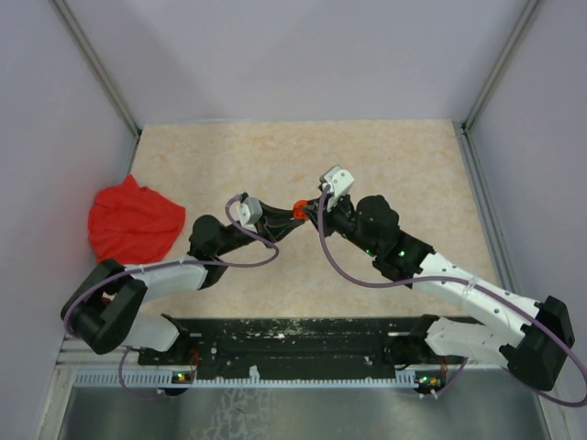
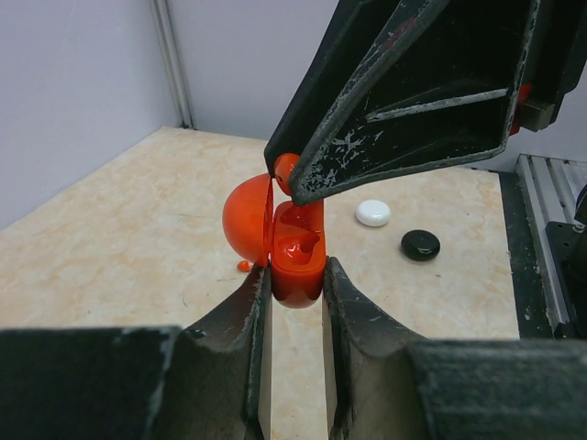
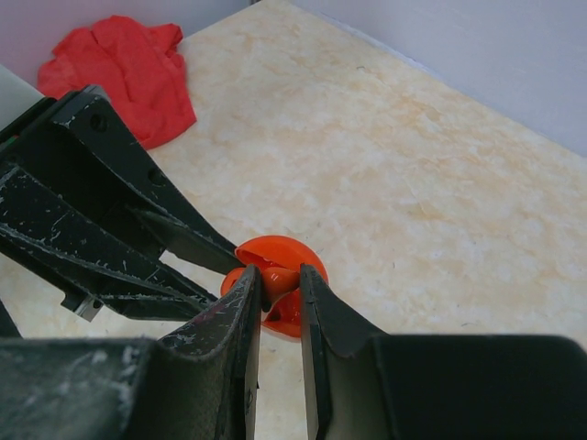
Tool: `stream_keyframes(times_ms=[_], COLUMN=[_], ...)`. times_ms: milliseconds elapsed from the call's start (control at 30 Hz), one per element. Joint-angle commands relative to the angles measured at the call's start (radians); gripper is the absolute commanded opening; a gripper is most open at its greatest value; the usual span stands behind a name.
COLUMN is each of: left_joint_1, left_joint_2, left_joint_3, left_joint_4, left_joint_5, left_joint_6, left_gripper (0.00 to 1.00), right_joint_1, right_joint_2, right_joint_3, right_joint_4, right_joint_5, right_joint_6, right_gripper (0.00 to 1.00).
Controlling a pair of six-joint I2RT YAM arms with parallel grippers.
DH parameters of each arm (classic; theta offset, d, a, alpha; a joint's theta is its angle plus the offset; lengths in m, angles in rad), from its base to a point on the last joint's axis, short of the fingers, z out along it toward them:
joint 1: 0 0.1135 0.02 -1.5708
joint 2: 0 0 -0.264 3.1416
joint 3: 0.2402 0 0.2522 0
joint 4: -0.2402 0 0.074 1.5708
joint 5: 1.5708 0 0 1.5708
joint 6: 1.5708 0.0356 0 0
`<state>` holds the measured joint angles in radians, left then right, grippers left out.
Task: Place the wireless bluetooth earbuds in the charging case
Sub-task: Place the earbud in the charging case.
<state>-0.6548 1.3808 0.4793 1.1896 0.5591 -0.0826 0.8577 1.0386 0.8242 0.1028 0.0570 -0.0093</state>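
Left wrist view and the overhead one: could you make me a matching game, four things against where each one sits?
Things: 1 red cloth; 2 charging case; 3 white disc; 4 orange earbud.
Places: A pinched in the right jaws at the case's top; B crumpled at the table's left side; C on the table beside a black disc; D open, clamped in the left jaws.
Pairs: 1-B; 2-D; 3-C; 4-A.
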Motion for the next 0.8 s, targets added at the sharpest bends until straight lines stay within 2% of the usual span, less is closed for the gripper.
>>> stream_keyframes(times_ms=[0,167,633,767], left_joint_1=[-0.007,-0.009,-0.010,-0.011], left_joint_2=[-0.029,-0.032,-0.041,-0.044], left_joint_3=[0.024,0.021,0.030,0.030], left_joint_4=[0.039,0.027,0.026,0.013], left_joint_5=[0.002,0.001,-0.015,-0.023], left_joint_6=[-0.010,-0.002,-0.027,-0.021], left_gripper=[0.01,0.01,0.01,0.01], right_joint_1=[0.013,0.013,0.014,0.014], right_joint_2=[0.002,-0.012,0.010,0.018], right_joint_3=[-0.010,-0.017,-0.008,0.003], right_joint_4=[0.054,0.064,0.037,0.021], right_joint_5=[0.038,0.066,-0.029,-0.024], right_joint_6=[-0.021,-0.020,-0.037,-0.035], right_gripper=[0.16,0.16,0.16,0.28])
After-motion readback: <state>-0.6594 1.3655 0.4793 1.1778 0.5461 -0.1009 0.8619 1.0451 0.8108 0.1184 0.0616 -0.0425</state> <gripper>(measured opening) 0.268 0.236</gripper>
